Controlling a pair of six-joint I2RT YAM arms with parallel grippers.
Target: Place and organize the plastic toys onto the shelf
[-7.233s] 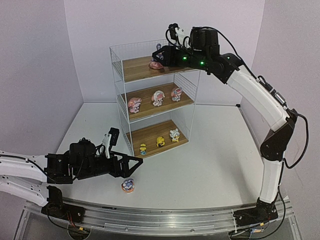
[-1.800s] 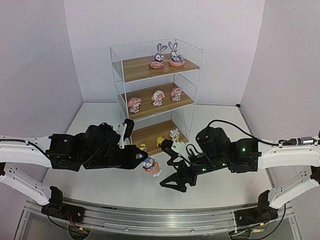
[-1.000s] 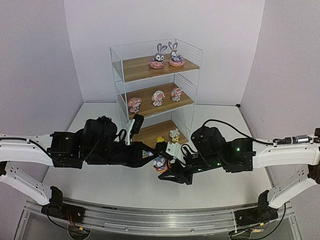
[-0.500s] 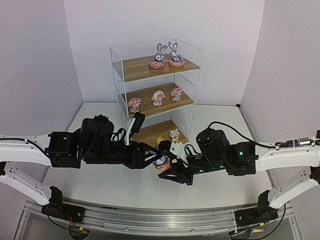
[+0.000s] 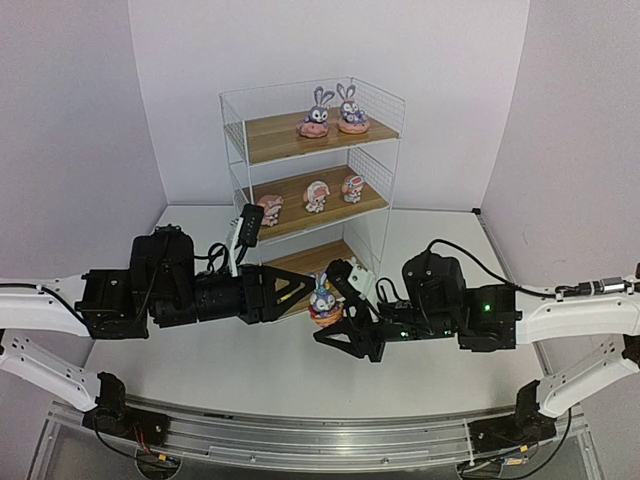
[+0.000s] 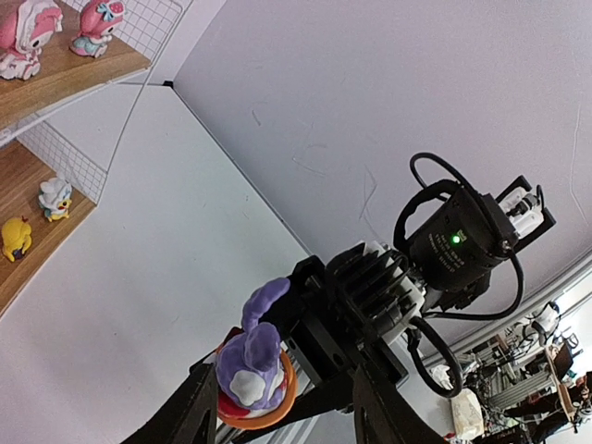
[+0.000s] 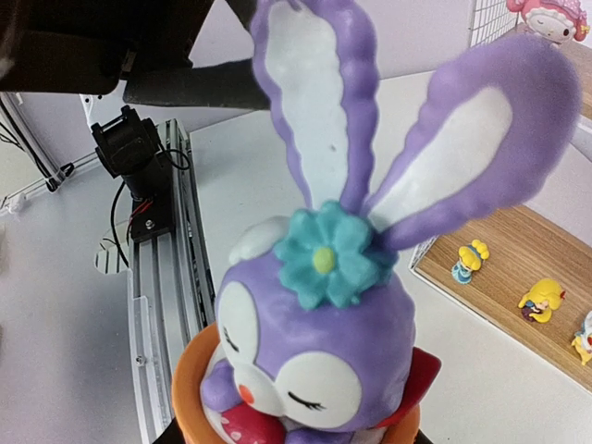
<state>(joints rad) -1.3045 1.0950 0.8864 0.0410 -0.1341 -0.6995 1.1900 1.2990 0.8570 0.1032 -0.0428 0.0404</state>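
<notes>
A purple long-eared bunny [image 5: 323,298] on an orange-pink base hangs above the table in front of the shelf [image 5: 270,135]. My right gripper [image 5: 335,322] is shut on its base from the right; in the right wrist view the bunny [image 7: 324,351] fills the frame and hides the fingers. My left gripper [image 5: 298,290] stands open just left of it, its fingers [image 6: 176,421] apart from the toy [image 6: 252,356]. Two purple bunnies [image 5: 318,112] stand on the top board, three pink-white toys [image 5: 317,194] on the middle one, small yellow toys [image 7: 541,301] on the lowest.
The shelf's wire sides [image 5: 375,165] rise just behind both grippers. An aluminium rail [image 5: 320,440] runs along the table's near edge. White walls close in on the left, back and right.
The left gripper carried the bunny to the right gripper, let go of it and drew back to the left. The right gripper now holds the bunny, slightly higher.
</notes>
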